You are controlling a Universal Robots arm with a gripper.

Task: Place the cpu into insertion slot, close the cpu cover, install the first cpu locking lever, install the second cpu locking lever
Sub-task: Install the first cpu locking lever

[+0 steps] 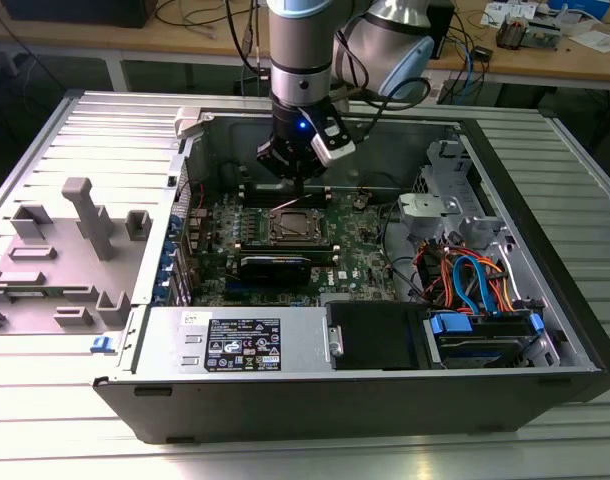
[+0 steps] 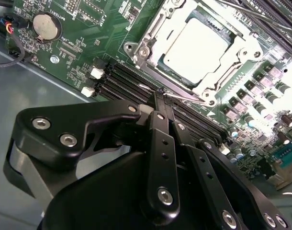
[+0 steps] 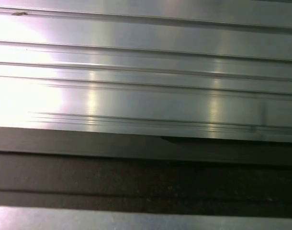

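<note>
The cpu, with its dull silver top, lies in the insertion slot on the green motherboard. The silver cpu cover is down around it as a frame. A thin wire locking lever runs along the socket edge nearest the gripper. My gripper hangs over the board just behind the socket in the exterior view. Its black fingers are shut together, tips at the free end of that lever. Whether they press on it I cannot tell.
Long black memory slots lie between the gripper and the socket. A coin battery sits on the board. The open case holds a power supply, drive cage and coloured cables. Grey fixtures stand on the ribbed table.
</note>
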